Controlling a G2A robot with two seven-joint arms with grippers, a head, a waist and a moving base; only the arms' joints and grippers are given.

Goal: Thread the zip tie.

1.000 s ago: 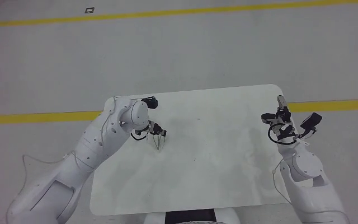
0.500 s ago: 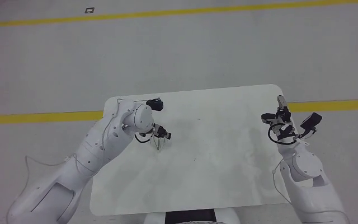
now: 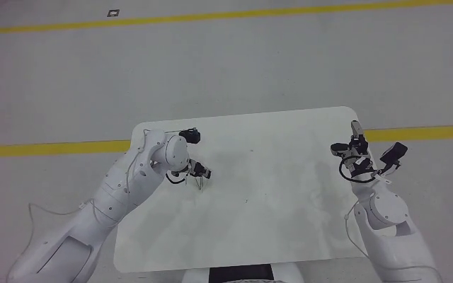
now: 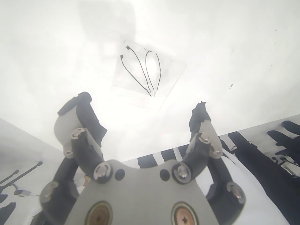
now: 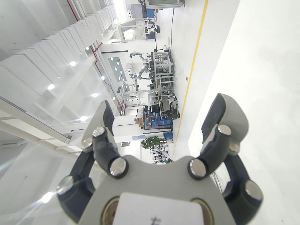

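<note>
1. Closest to the robot's left side, the left gripper [image 4: 140, 108] hangs over the left part of the white table [image 3: 283, 212]. Its two dark-tipped fingers [image 4: 79, 111] are spread wide, and nothing is between them.
2. Just ahead of those fingertips, and not touching them, lie the zip ties [image 4: 143, 71]. They are four thin black strands that fan out from one point where their tips nearly meet. Small square heads show at the far ends of two strands.
3. The ties sit within the outline of a clear plastic sheet [image 4: 173, 71] lying flat on the table. Whether this is a bag or a single layer cannot be told.
4. From above, the ties show as a faint dark mark just beside the left gripper, on the side nearer the robot.
5. Across the table, at its right edge and well apart from the ties, the right gripper [image 5: 161, 115] is held up and points out toward the room. Its ribbed pads are wide apart and it holds nothing.
6. Beyond the table, a yellow line [image 3: 64, 148] runs across the pale floor [image 3: 283, 64]. A second line runs parallel to it farther off.
</note>
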